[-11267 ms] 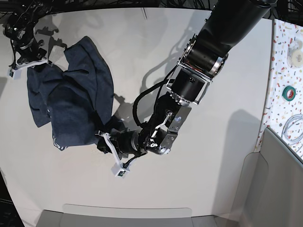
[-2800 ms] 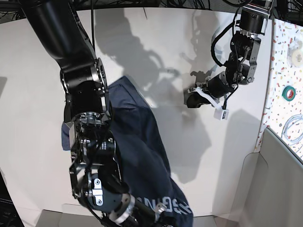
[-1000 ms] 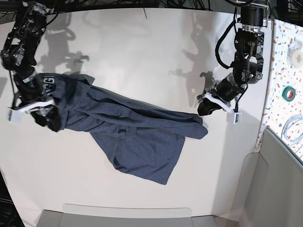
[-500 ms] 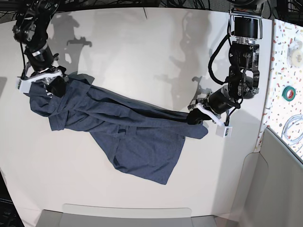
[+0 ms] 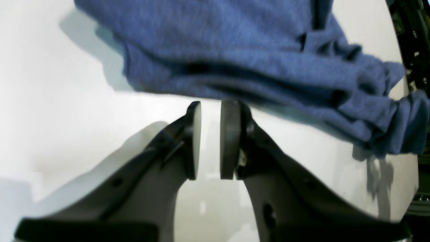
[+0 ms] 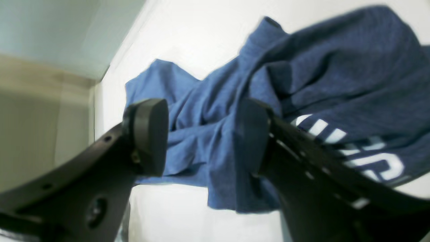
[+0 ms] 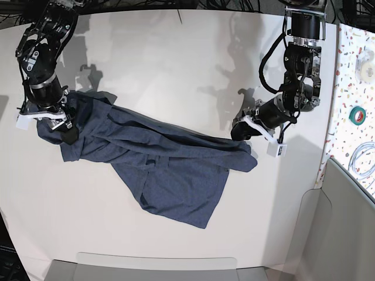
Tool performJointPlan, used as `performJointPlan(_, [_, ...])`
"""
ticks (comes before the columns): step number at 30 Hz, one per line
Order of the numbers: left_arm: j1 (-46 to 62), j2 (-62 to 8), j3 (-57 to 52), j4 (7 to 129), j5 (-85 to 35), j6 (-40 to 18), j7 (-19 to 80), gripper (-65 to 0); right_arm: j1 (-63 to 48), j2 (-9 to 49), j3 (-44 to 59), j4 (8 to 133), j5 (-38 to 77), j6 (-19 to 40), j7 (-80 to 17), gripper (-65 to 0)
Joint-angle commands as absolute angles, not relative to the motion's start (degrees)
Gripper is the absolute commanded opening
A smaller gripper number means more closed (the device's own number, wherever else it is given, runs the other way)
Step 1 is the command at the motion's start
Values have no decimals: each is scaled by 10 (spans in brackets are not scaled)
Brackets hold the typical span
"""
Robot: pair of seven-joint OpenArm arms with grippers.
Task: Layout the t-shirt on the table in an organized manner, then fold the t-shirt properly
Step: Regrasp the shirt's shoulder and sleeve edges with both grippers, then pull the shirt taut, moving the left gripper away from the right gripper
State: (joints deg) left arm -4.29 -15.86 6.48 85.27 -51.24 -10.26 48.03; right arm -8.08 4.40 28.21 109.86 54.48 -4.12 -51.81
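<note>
— Two pincers, one shirt: which of mine was nearer the work?

— Both sat at its ends. The t-shirt point(image 7: 158, 164) lay as a long rumpled band slanting across the bench point(image 7: 176, 64), from the left edge down toward the middle of the right side, with a loose flap sagging toward the near edge. My left pincer point(image 7: 241, 130) was just off the right-hand tip; my right pincer point(image 7: 61, 120) stood over the bunched end at the left edge.

— And their jaws?

— The left pincer point(image 5: 210, 139) was narrow, only a thin gap between the pads, nothing in it; the cloth hung just beyond the tips, apart from them. The right pincer point(image 6: 201, 141) was wide, with a fold of t-shirt point(image 6: 302, 74) below the fingers, not clamped as far as I could judge.

— What did one view give that the others lacked?

— Only the right wrist view showed the white lettering point(image 6: 352, 148), turned under beside my finger. The base view alone showed the band's whole slant.
</note>
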Motion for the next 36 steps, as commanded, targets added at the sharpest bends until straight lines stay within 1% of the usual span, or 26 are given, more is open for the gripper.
performJointPlan(1, [-54,-163,61,862,-522,-107,472,-541,-77,49,282,1104,554,-42,-509,-298])
performJointPlan(9, [-37,-172,58,862,-522,-107,471,-541,-82,47,285,1090,554,-81,-509,-298])
performJointPlan(14, [-37,-172,57,862,-522,-107,471,-541,-70,47,283,1045,554,-80,-509,-305])
performJointPlan(15, [-37,-172,57,862,-522,-107,471,-540,-65,47,281,1036,554,-78,-509,-334])
performJointPlan(16, [-37,-172,56,862,-522,-107,471,-539,-64,47,279,1030,555,-72,-509,-392])
performJointPlan(17, [-38,-172,56,862,-522,-107,471,-539,-60,47,273,1028,555,-63,-509,-487])
performJointPlan(18, [-42,-173,56,862,-522,-106,471,-538,-60,47,270,1028,555,-61,-509,-599])
performJointPlan(19, [-44,-175,55,862,-522,-104,471,-538,-60,47,269,1028,555,-65,-509,-650])
performJointPlan(21, [-52,-183,44,862,-522,-102,469,-533,-59,48,272,1028,555,-67,-527,-650])
performJointPlan(22, [-69,-180,28,862,-522,-98,469,-520,-56,47,274,1028,555,-67,-539,-639])
performJointPlan(24, [-99,-167,-15,842,-522,-70,473,-484,-54,46,275,1028,555,-67,-548,-650])
performJointPlan(26, [-131,-157,-44,798,-522,-40,477,-446,-54,46,274,1028,558,-67,-549,-650])
performJointPlan(28, [-163,-156,-50,743,-523,-30,477,-423,-54,46,274,1029,558,-67,-550,-650])
performJointPlan(33, [-215,-155,-53,608,-526,-32,478,-418,-54,46,274,1029,558,-67,-550,-650])
performJointPlan(36, [-218,-154,-53,593,-527,-33,478,-418,-53,46,274,1029,558,-67,-550,-650])
